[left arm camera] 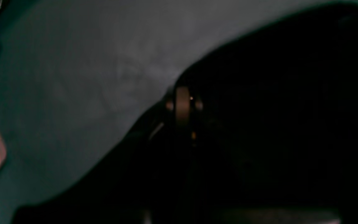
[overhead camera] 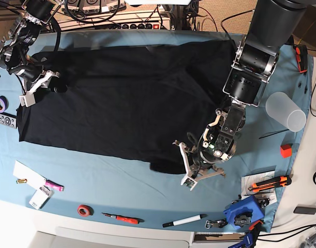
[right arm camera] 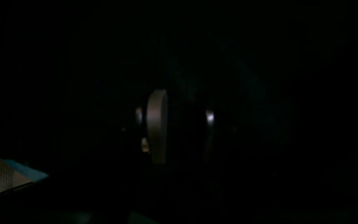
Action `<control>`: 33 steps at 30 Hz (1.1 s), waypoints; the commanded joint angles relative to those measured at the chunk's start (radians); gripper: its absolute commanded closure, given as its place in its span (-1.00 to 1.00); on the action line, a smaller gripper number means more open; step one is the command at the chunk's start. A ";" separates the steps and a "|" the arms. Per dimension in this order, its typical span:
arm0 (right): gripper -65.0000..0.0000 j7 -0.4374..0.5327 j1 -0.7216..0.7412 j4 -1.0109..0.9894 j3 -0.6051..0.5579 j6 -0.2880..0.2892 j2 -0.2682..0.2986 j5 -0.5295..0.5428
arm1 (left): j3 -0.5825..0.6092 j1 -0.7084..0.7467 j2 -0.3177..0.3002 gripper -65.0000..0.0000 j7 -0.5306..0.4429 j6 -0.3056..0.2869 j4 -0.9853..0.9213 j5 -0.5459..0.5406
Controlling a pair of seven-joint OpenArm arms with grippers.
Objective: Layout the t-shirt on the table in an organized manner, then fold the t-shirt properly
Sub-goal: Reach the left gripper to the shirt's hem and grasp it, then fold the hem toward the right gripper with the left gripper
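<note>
Left gripper (overhead camera: 191, 168) is clamped on the limp black t-shirt (overhead camera: 126, 98) at its near hem corner, where soft, light cloth bunches easily.

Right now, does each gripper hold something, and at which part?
The left gripper is shut on the t-shirt at its near edge. The right gripper is at the shirt's side edge; a hold there cannot be told.

A translucent plastic cup (overhead camera: 285, 111) lies tipped at one edge; elsewhere sit a red tape roll (overhead camera: 85, 210), black marker (overhead camera: 184, 220), purple tape roll (overhead camera: 0, 105) and orange-handled cutter (overhead camera: 270, 183).
</note>
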 commanded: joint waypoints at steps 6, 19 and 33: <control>0.51 0.017 0.011 0.017 0.004 0.001 0.017 0.024 | -0.008 -0.036 -0.048 1.00 0.040 0.113 0.078 0.000; 0.51 0.017 0.014 0.017 0.004 0.001 0.017 0.024 | -0.074 -0.021 -0.114 0.88 0.055 -0.014 0.182 -0.071; 0.51 0.037 0.080 0.017 -0.105 0.001 0.014 -0.051 | -0.037 -0.129 -0.057 -0.14 -0.188 -0.103 0.031 -0.059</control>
